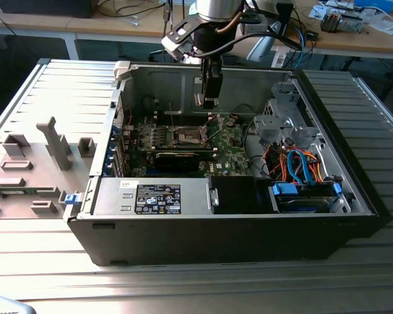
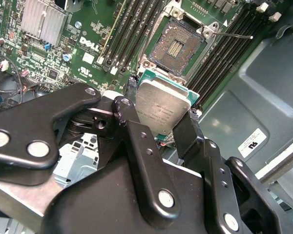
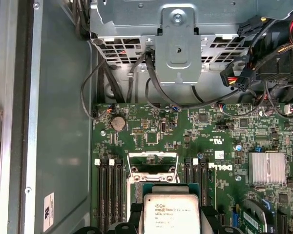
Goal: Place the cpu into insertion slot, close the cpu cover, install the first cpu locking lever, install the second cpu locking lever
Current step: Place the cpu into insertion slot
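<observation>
Cpu (image 2: 162, 108), silvery top showing in both wrist views, is being gripped by two opposite edges between the black fingers of the end effector (image 2: 160, 119), which is clenching on it above the green board (image 2: 88, 53). It is hovering near but apart from the insertion slot (image 2: 178, 45), which is lying uncovered with its dark centre showing. In the exterior view the end effector (image 1: 209, 99) is hanging inside the open computer case (image 1: 314, 216), which is resting on the slatted counter (image 1: 183, 288) with grey fixtures (image 1: 56, 140) at the exterior view's left.
</observation>
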Controlling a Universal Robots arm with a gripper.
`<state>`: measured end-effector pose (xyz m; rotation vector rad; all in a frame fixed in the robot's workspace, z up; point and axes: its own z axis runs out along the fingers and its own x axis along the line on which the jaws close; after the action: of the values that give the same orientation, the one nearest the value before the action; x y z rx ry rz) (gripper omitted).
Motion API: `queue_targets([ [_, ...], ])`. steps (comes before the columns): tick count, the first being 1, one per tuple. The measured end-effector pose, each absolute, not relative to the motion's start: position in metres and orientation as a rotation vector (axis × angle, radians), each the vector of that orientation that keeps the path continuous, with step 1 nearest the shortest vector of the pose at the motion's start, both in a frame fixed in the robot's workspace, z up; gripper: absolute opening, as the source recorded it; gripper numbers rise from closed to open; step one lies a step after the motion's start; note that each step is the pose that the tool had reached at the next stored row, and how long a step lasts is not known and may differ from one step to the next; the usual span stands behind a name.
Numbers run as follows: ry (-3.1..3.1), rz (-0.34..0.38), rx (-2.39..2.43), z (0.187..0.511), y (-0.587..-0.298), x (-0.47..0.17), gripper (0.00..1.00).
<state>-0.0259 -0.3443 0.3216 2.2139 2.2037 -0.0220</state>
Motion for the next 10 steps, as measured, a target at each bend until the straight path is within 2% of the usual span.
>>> queue_targets([
  [10,2.19,-0.022,2.228,0.3216,-0.3443,-0.0259,0.54],
])
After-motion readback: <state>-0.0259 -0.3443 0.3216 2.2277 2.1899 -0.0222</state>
